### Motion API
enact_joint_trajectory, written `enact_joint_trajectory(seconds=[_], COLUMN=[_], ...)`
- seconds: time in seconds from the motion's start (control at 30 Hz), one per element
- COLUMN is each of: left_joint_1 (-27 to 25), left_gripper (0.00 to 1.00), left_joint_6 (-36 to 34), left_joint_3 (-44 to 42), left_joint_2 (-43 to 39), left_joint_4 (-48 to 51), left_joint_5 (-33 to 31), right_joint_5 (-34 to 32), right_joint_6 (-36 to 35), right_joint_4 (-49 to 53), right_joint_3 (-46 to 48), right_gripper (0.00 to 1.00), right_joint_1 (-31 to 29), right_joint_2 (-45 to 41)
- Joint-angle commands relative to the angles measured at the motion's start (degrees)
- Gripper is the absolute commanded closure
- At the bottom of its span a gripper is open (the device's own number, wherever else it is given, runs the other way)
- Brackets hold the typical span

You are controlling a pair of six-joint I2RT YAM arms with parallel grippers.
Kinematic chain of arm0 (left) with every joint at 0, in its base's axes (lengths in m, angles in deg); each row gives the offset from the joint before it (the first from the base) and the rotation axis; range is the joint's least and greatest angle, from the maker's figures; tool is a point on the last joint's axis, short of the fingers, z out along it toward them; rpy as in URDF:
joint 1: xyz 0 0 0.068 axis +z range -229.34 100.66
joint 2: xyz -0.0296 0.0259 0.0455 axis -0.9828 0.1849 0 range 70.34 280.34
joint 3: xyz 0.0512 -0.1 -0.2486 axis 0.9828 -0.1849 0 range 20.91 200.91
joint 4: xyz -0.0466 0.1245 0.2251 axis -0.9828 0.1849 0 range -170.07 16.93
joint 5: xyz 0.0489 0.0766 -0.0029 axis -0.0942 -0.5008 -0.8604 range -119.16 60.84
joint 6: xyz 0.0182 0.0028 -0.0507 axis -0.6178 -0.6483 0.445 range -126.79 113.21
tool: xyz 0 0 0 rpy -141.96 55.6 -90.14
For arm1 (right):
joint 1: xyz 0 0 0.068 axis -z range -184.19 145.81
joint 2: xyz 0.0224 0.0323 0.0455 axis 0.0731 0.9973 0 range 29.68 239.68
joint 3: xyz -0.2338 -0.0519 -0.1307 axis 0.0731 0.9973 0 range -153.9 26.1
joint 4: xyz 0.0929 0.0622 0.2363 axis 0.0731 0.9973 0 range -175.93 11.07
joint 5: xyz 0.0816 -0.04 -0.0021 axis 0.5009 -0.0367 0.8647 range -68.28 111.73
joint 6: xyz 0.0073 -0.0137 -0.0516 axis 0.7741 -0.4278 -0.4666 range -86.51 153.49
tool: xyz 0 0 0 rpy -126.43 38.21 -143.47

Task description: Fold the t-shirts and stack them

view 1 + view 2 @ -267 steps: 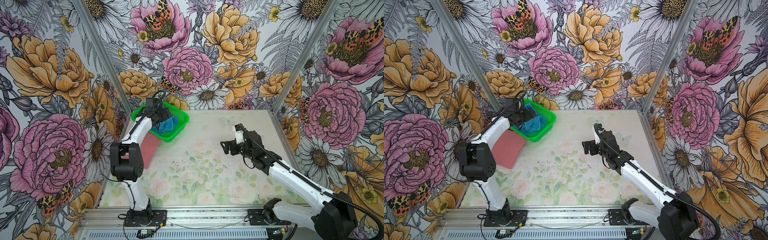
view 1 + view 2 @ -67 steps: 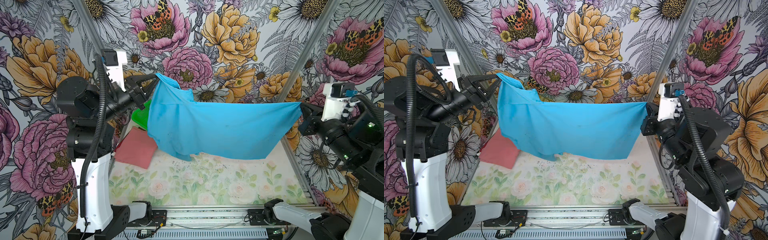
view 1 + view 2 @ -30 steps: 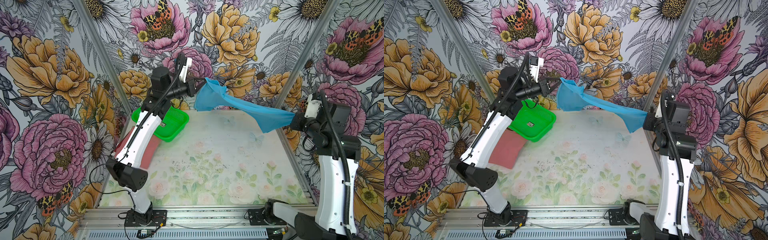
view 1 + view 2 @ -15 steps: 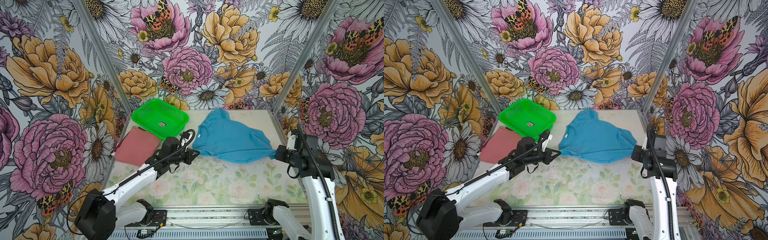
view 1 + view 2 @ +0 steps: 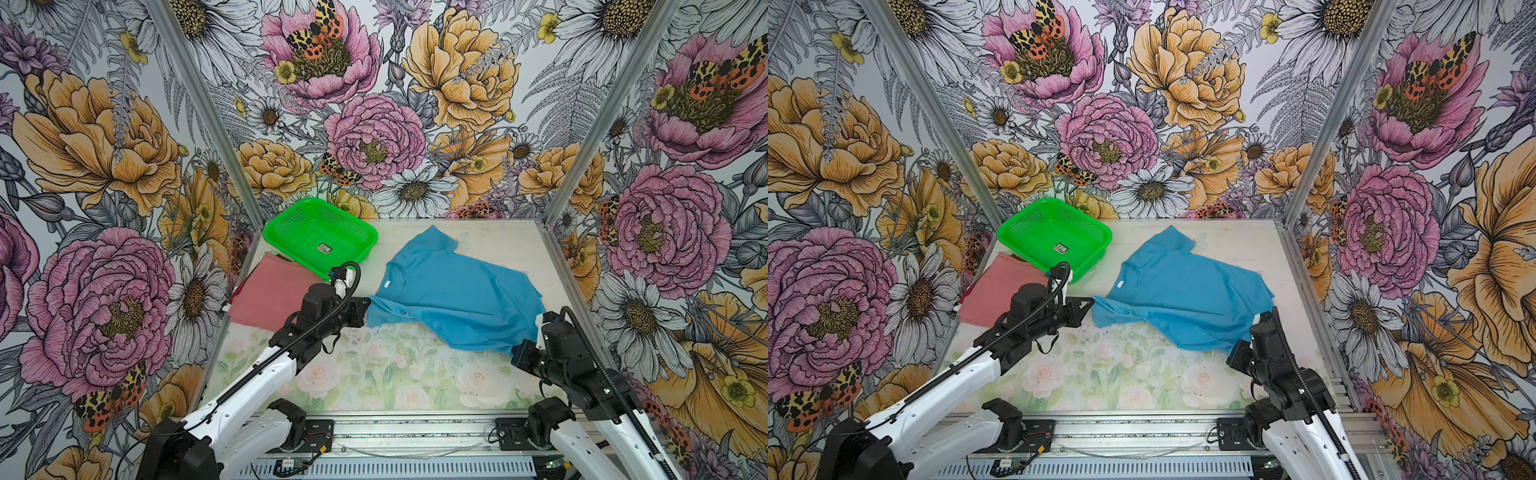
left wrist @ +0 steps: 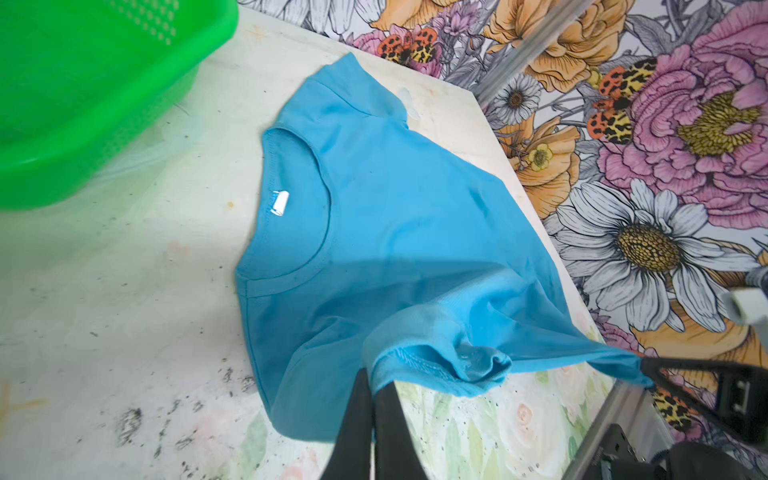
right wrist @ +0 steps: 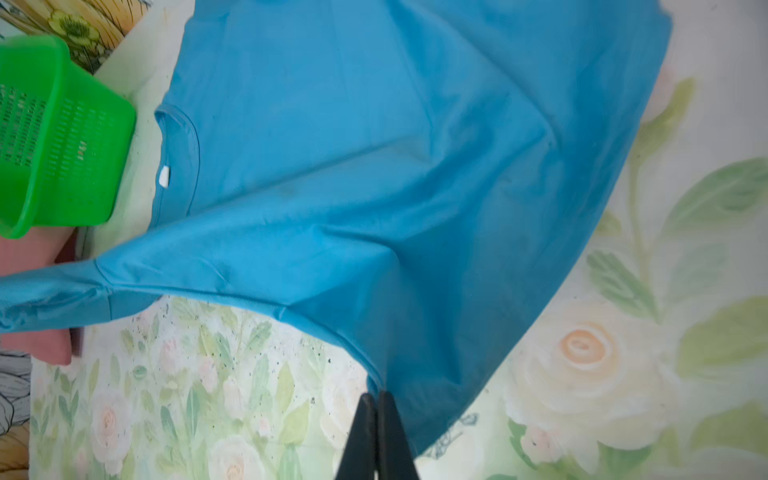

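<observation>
At the far left the red-pink tee (image 5: 270, 291) lies folded flat on the table (image 5: 374, 374), with the green basket (image 5: 320, 232) against its back edge. My left gripper (image 6: 374, 380) is pinched tight on the near sleeve of the blue tee (image 5: 453, 291), which is spread over the middle and right of the table. My right gripper (image 7: 376, 399) is clamped on its near hem corner, and the near edge is stretched between my two grips
</observation>
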Motion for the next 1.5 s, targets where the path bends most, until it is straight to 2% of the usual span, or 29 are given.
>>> enact_joint_trajectory(seconds=[0.0,0.07,0.1,0.23,0.37,0.47,0.6,0.77,0.97,1.23,1.47], left_joint_1=[1.52,2.53,3.67,4.87,0.38,-3.57,-8.19,-9.59,-9.81,-9.82,-9.22], left_gripper=[1.0,1.0,1.0,1.0,1.0,1.0,1.0,1.0,1.0,1.0,1.0], left_joint_6=[0.46,0.95,0.94,1.01,-2.89,-3.76,-1.35,0.35,-0.34,2.4,0.55], left_joint_3=[0.3,1.76,1.95,2.48,4.01,6.68,8.63,11.59,18.39,24.01,40.39], left_joint_2=[-1.2,-2.13,-2.88,-5.59,-5.67,1.74,11.91,21.04,32.68,45.79,61.04], left_joint_4=[3.14,7.96,8.71,8.42,8.16,7.29,2.58,-0.88,0.28,-7.1,-5.62], left_joint_5=[-2.93,-9.09,-9.96,-6.94,-5.33,-0.86,-0.95,-1.96,-2.05,-1.1,-1.41], right_joint_5=[-4.75,-9.25,-10.44,-14.53,-22.03,-25.52,-21.11,-20.75,-16.63,-10.47,-12.67], right_joint_6=[8.87,9.47,9.73,10.77,13.02,12.51,8.61,7.21,0.83,-9.98,-16.66], right_joint_4=[2.95,6.42,6.82,7.42,6.99,2.64,-7.95,-10.99,-13.3,-12.59,-5.85], right_joint_3=[1.56,-0.9,-2.06,-6.65,-10.37,-11.28,-11.12,-15.61,-24.6,-41.24,-61.92], right_gripper=[1.0,1.0,1.0,1.0,1.0,1.0,1.0,1.0,1.0,1.0,1.0], right_joint_1=[-8.49,-15.16,-17.99,-26.09,-26.5,-21.24,-12.98,-7.57,1.49,14.81,21.88], right_joint_2=[1.3,5.6,8.65,21.86,30.05,34.6,43.12,56.73,70.07,87.34,100.22])
